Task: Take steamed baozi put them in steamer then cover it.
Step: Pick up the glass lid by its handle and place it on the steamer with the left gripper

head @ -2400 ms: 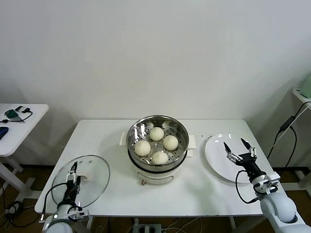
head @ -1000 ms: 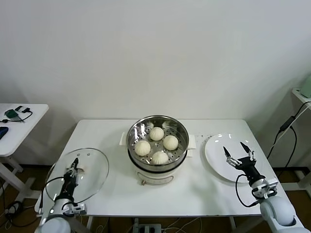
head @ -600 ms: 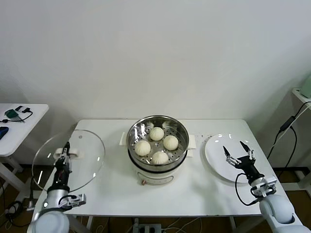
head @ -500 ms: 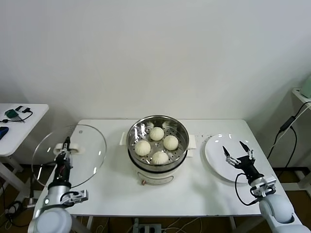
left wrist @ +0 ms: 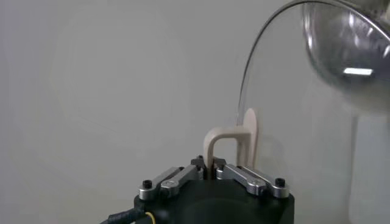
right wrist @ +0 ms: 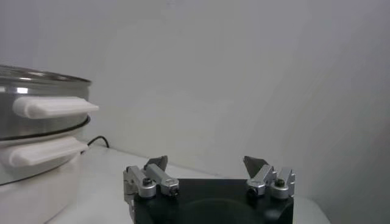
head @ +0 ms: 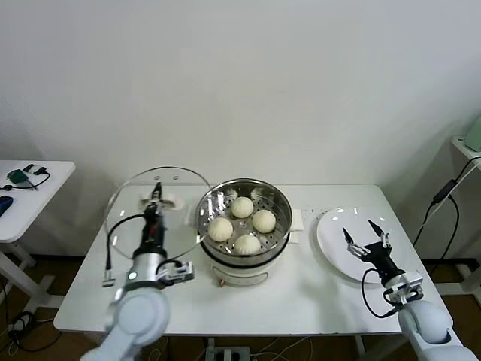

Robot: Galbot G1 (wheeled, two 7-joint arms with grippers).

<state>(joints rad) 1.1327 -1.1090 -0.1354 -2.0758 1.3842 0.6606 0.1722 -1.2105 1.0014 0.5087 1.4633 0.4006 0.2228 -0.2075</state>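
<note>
The steel steamer [head: 243, 226] stands mid-table on its white base, with several cream baozi [head: 242, 207] on its perforated tray. My left gripper [head: 155, 203] is shut on the white handle [head: 165, 200] of the glass cover [head: 131, 226]. The cover hangs tilted in the air just left of the steamer, its right edge at the pot's rim. In the left wrist view the handle [left wrist: 234, 143] runs between my left gripper's [left wrist: 211, 167] shut jaws, and the steamer [left wrist: 347, 55] shows through the glass. My right gripper [head: 364, 232] stands open and empty over the white plate [head: 331, 241]; in its own view that gripper [right wrist: 206, 163] faces the wall.
The white table [head: 301, 301] carries only the steamer and the plate. A small side table [head: 22, 180] with a few items stands at the far left. A black cable [head: 443, 195] hangs beyond the table's right edge.
My left gripper has lifted the cover from the table's front left and carried it up and right, beside the steamer. The right gripper has hardly moved.
</note>
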